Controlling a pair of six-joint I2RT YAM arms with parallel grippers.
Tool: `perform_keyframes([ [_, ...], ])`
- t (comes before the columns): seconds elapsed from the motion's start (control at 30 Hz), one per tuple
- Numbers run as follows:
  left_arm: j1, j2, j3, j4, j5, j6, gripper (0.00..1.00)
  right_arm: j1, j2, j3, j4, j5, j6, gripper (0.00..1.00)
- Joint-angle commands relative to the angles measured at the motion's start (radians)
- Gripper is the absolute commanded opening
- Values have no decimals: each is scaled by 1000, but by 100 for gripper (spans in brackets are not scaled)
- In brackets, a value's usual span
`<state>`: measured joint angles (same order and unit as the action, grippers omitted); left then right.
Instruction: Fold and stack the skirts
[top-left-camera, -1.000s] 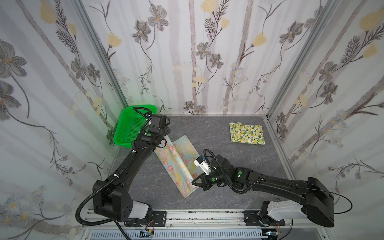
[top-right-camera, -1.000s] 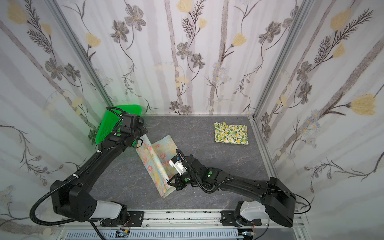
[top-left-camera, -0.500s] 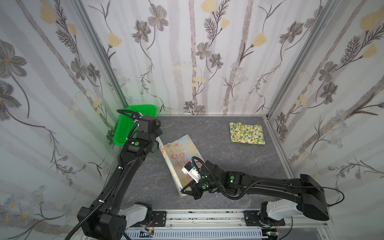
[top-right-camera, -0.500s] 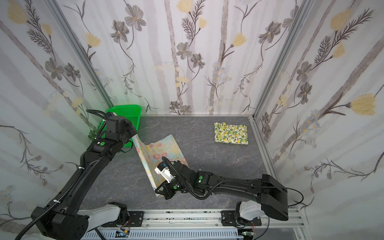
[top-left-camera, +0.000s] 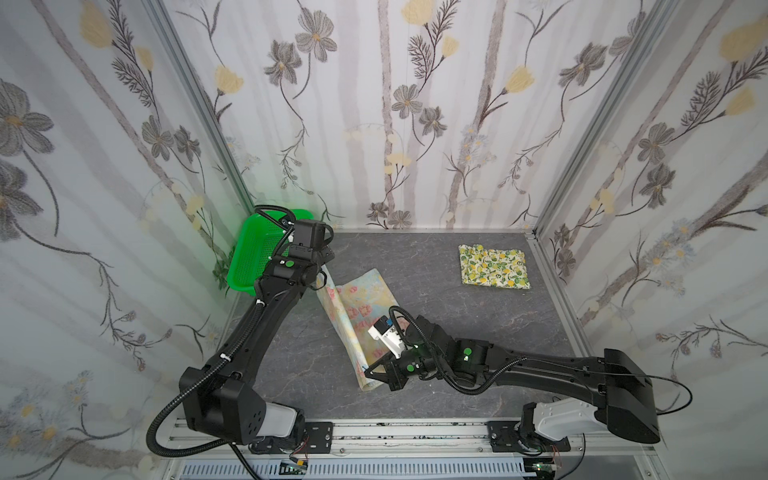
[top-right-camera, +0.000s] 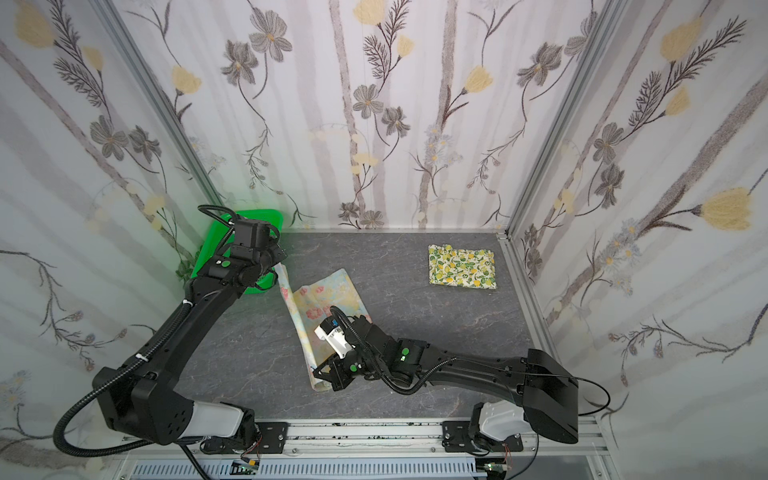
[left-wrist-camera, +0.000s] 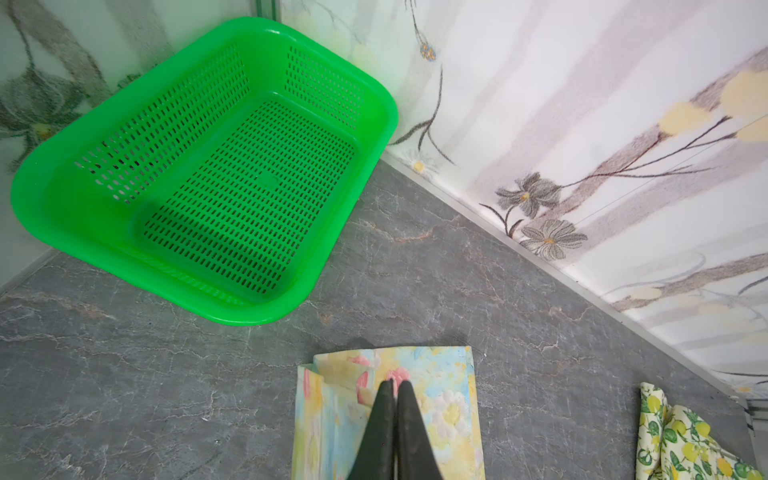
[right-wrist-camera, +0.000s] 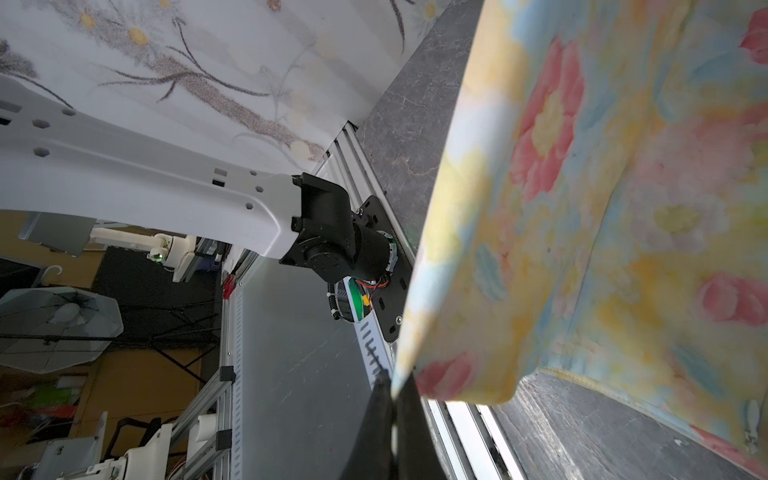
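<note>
The pastel flower skirt (top-left-camera: 361, 299) (top-right-camera: 328, 291) lies as a long, partly folded strip in the middle of the grey table, one long edge lifted. My left gripper (top-left-camera: 321, 277) (left-wrist-camera: 395, 384) is shut on its far corner (left-wrist-camera: 440, 399), beside the basket. My right gripper (top-left-camera: 368, 371) (top-right-camera: 318, 369) (right-wrist-camera: 392, 380) is shut on its near corner, and the cloth (right-wrist-camera: 623, 208) hangs raised off the table there. The lemon skirt (top-left-camera: 494, 266) (top-right-camera: 462, 266) (left-wrist-camera: 685, 436) lies folded flat at the back right, apart from both grippers.
A green perforated basket (top-left-camera: 249, 257) (top-right-camera: 208, 249) (left-wrist-camera: 374, 95) leans empty in the back left corner, close behind my left wrist. Patterned walls enclose three sides. The metal rail (top-left-camera: 415, 432) with both arm bases runs along the front edge.
My right gripper has carried the skirt's near corner to the left. My left arm rose with the far corner and is still raised near the basket. The lemon skirt has not moved.
</note>
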<state>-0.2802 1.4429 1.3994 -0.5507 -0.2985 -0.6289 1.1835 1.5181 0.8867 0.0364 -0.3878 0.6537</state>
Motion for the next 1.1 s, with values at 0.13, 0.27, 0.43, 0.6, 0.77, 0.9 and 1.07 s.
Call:
perform_keyframes([
  [0.13, -47, 173, 118, 71, -31, 6, 0, -98, -35, -69, -8, -39, 22, 0],
  [0.27, -83, 284, 191, 75, -40, 9, 0, -142, -33, -99, -15, -43, 26, 0],
  [0.43, -121, 426, 289, 77, -34, 8, 0, -184, -26, -126, -13, -33, 49, 0],
  [0.6, -154, 559, 403, 77, -12, 8, 0, -234, -16, -194, -7, -26, 73, 0],
  [0.77, -171, 659, 493, 77, 8, 0, 0, -282, 6, -223, -2, -36, 86, 0],
  [0.9, -183, 724, 548, 77, 20, 0, 0, -307, 28, -238, 11, -48, 86, 0],
  [1.07, -189, 791, 604, 78, 38, -5, 0, -331, 66, -243, 25, -66, 77, 0],
])
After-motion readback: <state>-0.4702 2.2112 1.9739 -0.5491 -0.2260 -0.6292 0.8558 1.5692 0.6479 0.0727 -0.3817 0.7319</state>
